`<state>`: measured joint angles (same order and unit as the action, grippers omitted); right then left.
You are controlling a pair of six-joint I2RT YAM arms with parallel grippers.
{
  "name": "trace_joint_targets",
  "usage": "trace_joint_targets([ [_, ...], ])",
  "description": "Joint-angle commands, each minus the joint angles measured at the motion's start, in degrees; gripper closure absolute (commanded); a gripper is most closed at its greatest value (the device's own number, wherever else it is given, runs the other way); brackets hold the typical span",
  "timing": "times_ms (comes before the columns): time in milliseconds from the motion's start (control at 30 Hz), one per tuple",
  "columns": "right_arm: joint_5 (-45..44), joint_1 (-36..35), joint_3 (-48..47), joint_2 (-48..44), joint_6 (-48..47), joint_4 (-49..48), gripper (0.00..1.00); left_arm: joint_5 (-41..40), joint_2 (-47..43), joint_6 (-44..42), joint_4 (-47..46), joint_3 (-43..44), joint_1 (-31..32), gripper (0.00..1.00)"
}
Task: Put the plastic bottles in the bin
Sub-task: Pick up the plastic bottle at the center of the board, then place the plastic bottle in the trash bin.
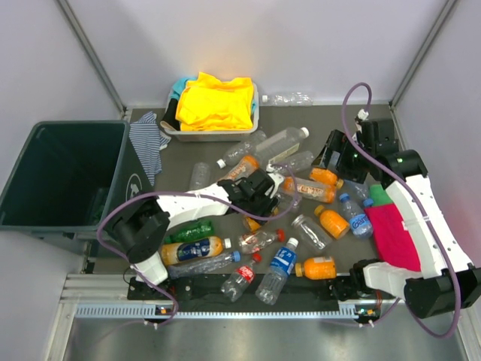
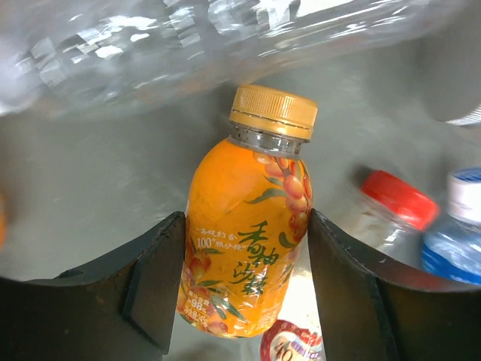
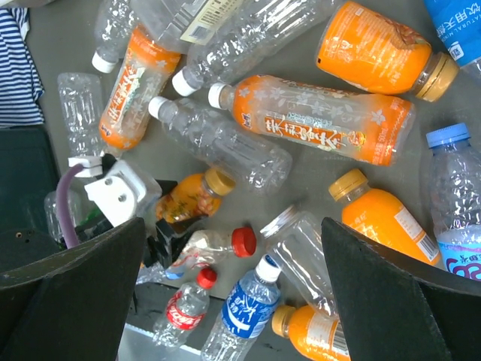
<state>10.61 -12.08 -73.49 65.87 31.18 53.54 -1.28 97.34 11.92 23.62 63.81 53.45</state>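
Near edge: a blue-labelled bottle (image 1: 283, 259) and a red-capped bottle (image 1: 240, 278) lie just in front of the arm bases. They are part of the spread of plastic bottles (image 1: 308, 186) that covers the table from near to mid depth. Mid-table: the left gripper (image 2: 246, 241) is clenched on a small orange bottle (image 2: 252, 195). Both fingers press its labelled sides below the gold cap, which points away from the wrist. I cannot tell whether it is off the table yet. A clear bottle (image 2: 150, 53) lies just beyond the cap, and another red-capped one (image 2: 394, 203) sits just to the right. Right of centre, the right gripper (image 3: 237, 293) hangs over the pile with jaws spread wide and nothing between them. Left side, from mid depth to far: the bin (image 1: 131, 177), well apart from the held bottle, with a striped cloth (image 1: 146, 139) draped at its far right corner. Far centre: a white tray (image 1: 214, 135) of yellow cloth, not the target. Judged step: lift and carry. Rise straight up first so the neighbours are not dragged. The grip sits low on a smooth round body, so slip is likely if swung fast. Travel left, clear the bin rim, and let go only once over the opening.
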Motion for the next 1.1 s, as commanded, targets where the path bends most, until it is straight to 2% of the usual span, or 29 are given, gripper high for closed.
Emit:
trace_joint_targets([
  [0, -0.2, 0.6, -1.1, -1.0, 0.3, 0.0, 0.01, -11.6, -3.2, 2.2, 6.2, 0.8, -0.8, 0.82],
  [233, 1.2, 0.6, -1.1, -0.7, 0.8, -0.8, 0.01, -19.9, -9.5, 5.6, 15.9, 8.6, -5.2, 0.88],
  [333, 2.8, 0.6, -3.6, 1.3, 0.5, -0.1, 0.01, -21.4, -11.4, 6.6, 20.8, 15.3, -10.4, 0.93],
  [467, 3.5, 0.6, -6.5, 3.3, -0.3, 0.5, 0.01, -26.4, -13.4, 5.3, 23.8, 23.1, -17.7, 0.94],
  [500, 3.7, 0.6, -8.1, 3.8, -0.6, 0.8, 0.01, -26.5, -13.4, 4.8, 25.1, 27.8, -18.4, 0.94],
  [567, 3.7, 0.6, -8.2, 4.3, -0.6, 0.3, 0.01, -29.5, -13.1, 3.0, 25.8, 31.7, -19.0, 0.93],
  [700, 5.5, 0.6, -9.0, 5.4, -0.4, -0.1, 0.01, -34.9, -10.7, 4.6, 32.8, 46.4, -22.0, 0.93],
  [933, 6.8, 0.7, -6.7, 3.6, 1.1, -3.0, 0.01, -46.8, -11.7, 5.3, 38.7, 60.2, -28.9, 0.87],
  [967, 6.9, 0.7, -6.1, 3.2, 1.2, -3.4, 0.01, -51.1, -12.0, 5.3, 40.1, 61.2, -29.3, 0.85],
  [1067, 6.4, 0.6, -4.9, 3.0, 1.6, -3.9, 0.01, -57.3, -14.5, 3.9, 40.5, 61.9, -30.9, 0.80],
])
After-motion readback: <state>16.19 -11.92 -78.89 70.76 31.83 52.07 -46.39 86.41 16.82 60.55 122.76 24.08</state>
